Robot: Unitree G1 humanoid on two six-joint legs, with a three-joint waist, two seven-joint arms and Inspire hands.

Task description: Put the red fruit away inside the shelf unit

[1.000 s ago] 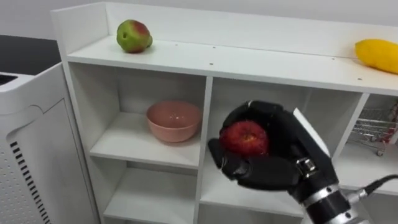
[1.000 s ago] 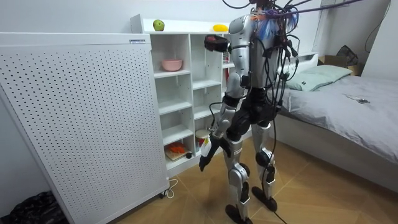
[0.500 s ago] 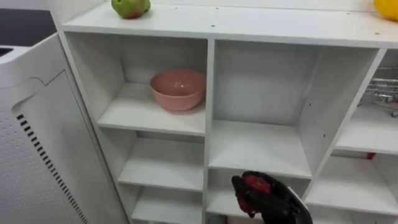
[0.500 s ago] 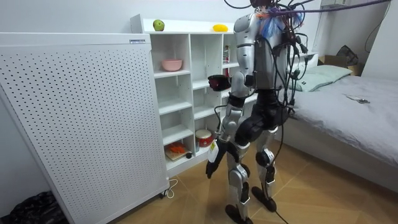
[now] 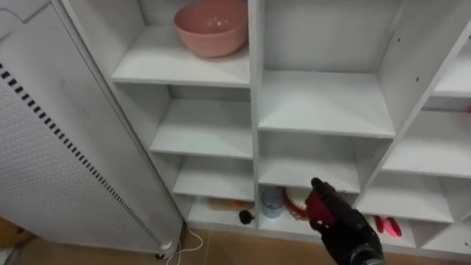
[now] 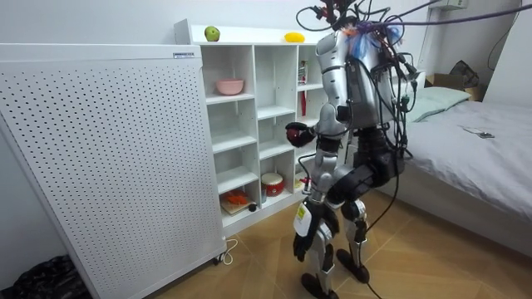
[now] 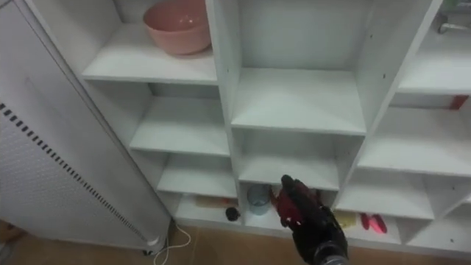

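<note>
The right robot hand point(image 5: 344, 227) is curled round a red apple point(image 5: 318, 212), low before the white closet's point(image 5: 254, 96) bottom shelves. The left robot hand point(image 6: 301, 241) hangs by the leg; it is fully open.

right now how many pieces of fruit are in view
3: a green apple and a yellow fruit on top of the closet, and a red fruit in the right hand. Low shelves may hide more.
</note>
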